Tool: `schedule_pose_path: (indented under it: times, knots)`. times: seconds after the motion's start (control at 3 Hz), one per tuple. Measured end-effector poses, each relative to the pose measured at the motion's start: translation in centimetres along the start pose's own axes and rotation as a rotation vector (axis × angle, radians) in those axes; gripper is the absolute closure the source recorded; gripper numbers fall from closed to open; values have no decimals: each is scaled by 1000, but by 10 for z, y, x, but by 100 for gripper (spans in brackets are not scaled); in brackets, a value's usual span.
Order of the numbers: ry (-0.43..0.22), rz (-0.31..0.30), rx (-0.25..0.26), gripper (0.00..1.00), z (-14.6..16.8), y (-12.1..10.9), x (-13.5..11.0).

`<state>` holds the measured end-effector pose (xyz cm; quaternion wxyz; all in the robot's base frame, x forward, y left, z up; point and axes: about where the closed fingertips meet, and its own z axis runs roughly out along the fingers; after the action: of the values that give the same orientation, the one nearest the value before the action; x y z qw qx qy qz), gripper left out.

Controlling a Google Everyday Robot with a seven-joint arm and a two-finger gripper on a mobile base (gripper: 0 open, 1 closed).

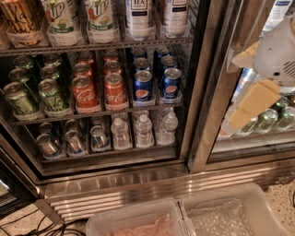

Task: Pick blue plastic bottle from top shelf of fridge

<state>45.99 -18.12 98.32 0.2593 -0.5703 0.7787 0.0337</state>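
Camera view, one moment, items listed from the gripper outward.

1. White robot gripper (234,91): sat at the right edge, in front of the closed right-hand glass door (258,133). Its tan jaws stood apart, gripping nothing.
2. Green drink cans (272,117): were dimly seen behind that glass, low beside the jaws.
3. Large stainless-steel fridge (138,184): its left compartment showed three wire racks of drinks.
4. Thin wire top shelf with flat grey front rail (92,46): ran across the top of the left compartment.
5. Blue plastic bottle with navy-and-white "TEA" label (139,16): stood upright on the top shelf, second from the right, well apart from the gripper. A similar navy-labelled bottle (175,14) stood just beside it on the right.
6. Green-and-white 7UP bottles (60,18): two, stood to the left of the tea bottle.
7. Middle rack: held green cans (50,92), red Coca-Cola cans (85,92) and blue Pepsi cans (143,85), in rows left to right.
8. Bottom rack: held silver cans (73,140) and small clear water bottles (143,131).
9. Translucent plastic bins (230,216): two, sat side by side below the fridge.
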Motion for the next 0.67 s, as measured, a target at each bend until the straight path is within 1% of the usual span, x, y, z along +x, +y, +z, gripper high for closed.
schedule_pose_path:
  times: [0.33,0.67]
  knots:
    - [-32,-2,94,0,10,30,-32]
    - [-108,40,178,0,18,39,-51]
